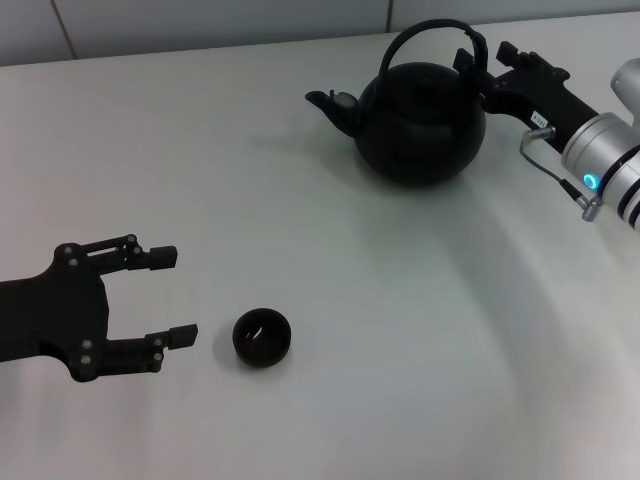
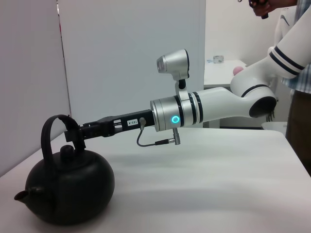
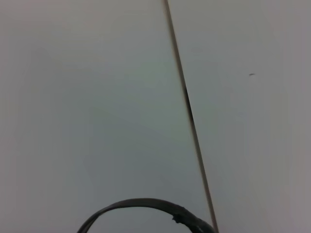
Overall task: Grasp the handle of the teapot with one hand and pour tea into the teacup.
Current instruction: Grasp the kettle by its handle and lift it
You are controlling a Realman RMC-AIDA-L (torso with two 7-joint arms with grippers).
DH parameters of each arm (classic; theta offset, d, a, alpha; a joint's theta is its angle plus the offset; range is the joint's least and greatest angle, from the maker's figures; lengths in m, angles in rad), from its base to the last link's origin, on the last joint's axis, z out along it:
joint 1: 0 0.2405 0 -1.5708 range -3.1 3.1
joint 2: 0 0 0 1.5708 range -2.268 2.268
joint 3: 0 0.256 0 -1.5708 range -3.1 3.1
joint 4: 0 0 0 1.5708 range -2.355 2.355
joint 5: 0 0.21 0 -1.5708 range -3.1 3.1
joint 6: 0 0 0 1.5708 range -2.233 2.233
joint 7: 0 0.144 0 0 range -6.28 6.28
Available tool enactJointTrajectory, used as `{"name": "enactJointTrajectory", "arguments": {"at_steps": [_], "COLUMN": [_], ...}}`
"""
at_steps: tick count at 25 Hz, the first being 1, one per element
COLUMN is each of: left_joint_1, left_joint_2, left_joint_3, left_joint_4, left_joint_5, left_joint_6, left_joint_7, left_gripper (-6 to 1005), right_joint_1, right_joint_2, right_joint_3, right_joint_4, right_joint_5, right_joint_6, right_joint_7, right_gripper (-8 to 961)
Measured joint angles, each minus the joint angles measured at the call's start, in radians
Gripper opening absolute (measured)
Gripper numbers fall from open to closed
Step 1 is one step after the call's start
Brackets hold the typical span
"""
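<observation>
Right gripper (image 1: 478, 68) fingertips hidden behind the handle (image 1: 425, 35); left arm cut off at head view's edge

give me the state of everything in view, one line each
teapot: upright on the table, lid on, spout toward the robot's left
handle: raised upright, right gripper at its right side
teacup: upright on the table, not held
left gripper: open, raised beside the teacup
right gripper: at the handle
table: white
</observation>
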Motion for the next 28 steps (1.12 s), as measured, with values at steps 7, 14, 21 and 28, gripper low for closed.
{"name": "enactJointTrajectory", "arguments": {"at_steps": [7, 14, 21, 28], "left_joint_1": [0.001, 0.006, 0.012, 0.014], "left_joint_2": [0.002, 0.003, 0.005, 0.009], "left_joint_3": [-0.003, -0.004, -0.005, -0.005], "left_joint_4": [0.0, 0.001, 0.004, 0.006], "left_joint_5": [0.0, 0.0, 0.0, 0.0], "left_joint_6": [0.0, 0.0, 0.003, 0.006], "left_joint_7": [0.002, 0.002, 0.004, 0.004], "left_gripper": [782, 782, 781, 781], "right_joint_1": [0.007, 0.007, 0.007, 0.003], "right_joint_2": [0.0, 0.0, 0.0, -0.002], "right_joint_3": [0.001, 0.001, 0.0, -0.012], "right_joint_4": [0.003, 0.002, 0.003, 0.002], "right_joint_5": [0.002, 0.002, 0.002, -0.01], "right_joint_6": [-0.002, -0.007, -0.008, -0.012], "right_joint_7": [0.0, 0.0, 0.0, -0.003], "right_gripper": [539, 386, 160, 148]}}
